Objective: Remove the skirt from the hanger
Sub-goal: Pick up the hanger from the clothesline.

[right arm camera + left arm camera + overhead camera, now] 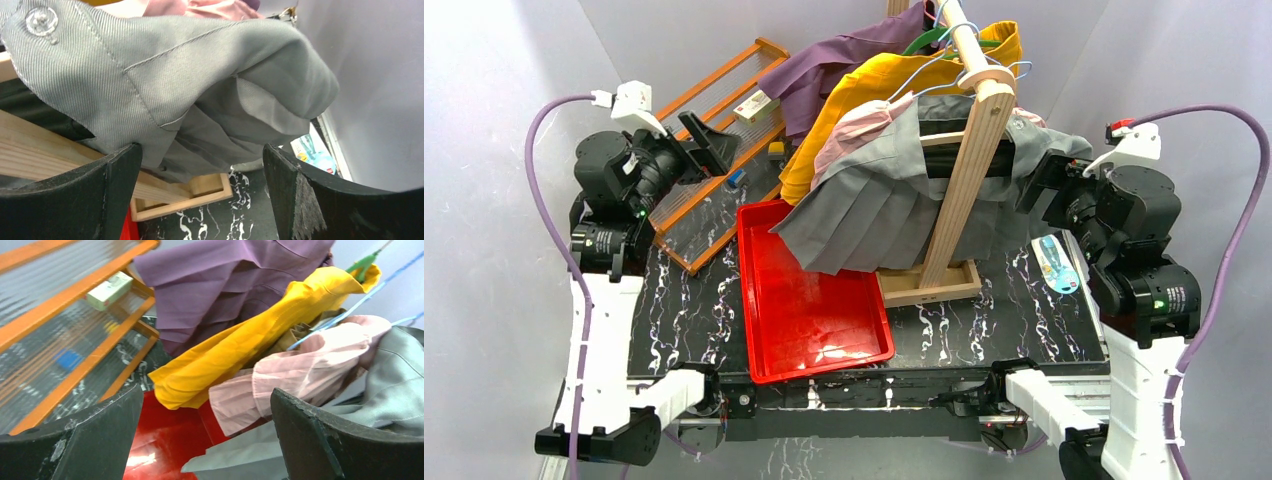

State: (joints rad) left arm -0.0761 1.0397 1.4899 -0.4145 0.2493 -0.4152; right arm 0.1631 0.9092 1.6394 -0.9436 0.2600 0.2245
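Hanging on its light blue hanger (949,160) from the wooden stand (964,190), the grey pleated skirt (874,215) occupies table centre. Its hem overlaps the 1 o'clock corner of the red tray (809,320).

Left gripper (205,392): fingers spread wide, holding nothing, positioned at 10 o'clock of the skirt and facing the yellow garment (240,345) and pink garment (300,370).

Right gripper (201,147): fingers spread wide at 3 o'clock of the skirt. The waistband end with its clear button (41,21) lies just ahead; contact cannot be confirmed.

Labels: the small box (757,103) on the orange rack (686,255) carries a red mark, and the packet (1056,262) at 4 o'clock has blue print. Neither is legible.
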